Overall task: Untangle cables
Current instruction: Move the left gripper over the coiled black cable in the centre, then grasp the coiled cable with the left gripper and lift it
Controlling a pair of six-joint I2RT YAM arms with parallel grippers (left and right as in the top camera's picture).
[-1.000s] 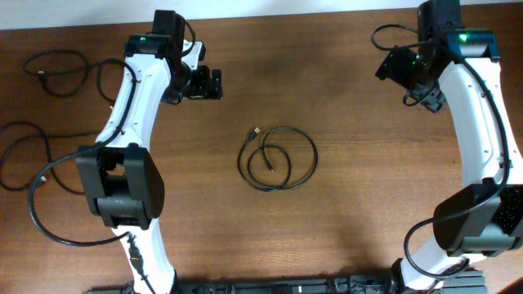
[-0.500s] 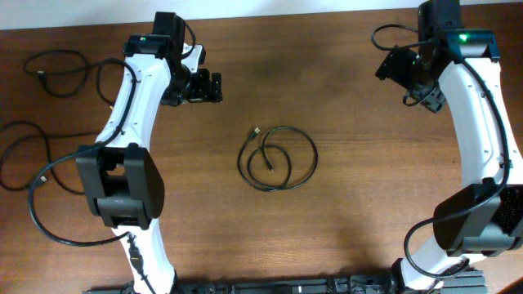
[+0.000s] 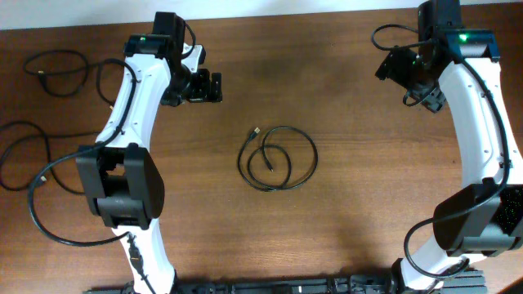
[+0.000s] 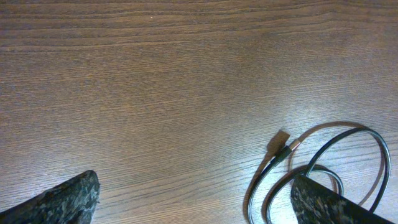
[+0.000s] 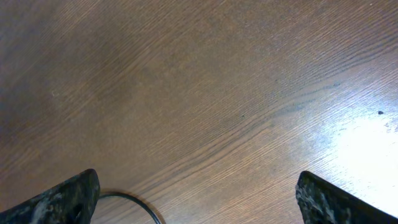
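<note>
One thin black cable (image 3: 278,158) lies coiled in loose loops at the table's middle, its small plug end (image 3: 256,131) pointing up-right. A second cable (image 3: 57,69) loops at the far top left, and a third (image 3: 47,140) curves along the left edge. My left gripper (image 3: 214,86) is open and empty, up-left of the coil. Its wrist view shows the coil (image 4: 348,134) and plug (image 4: 283,138) at the lower right, around the right fingertip. My right gripper (image 3: 391,64) is open and empty at the top right. A cable arc (image 5: 134,202) shows low in its wrist view.
The brown wooden table (image 3: 343,220) fills the view. Thicker black wires (image 3: 37,216) hang from the white left arm near its base at lower left. A dark rail (image 3: 270,287) runs along the front edge.
</note>
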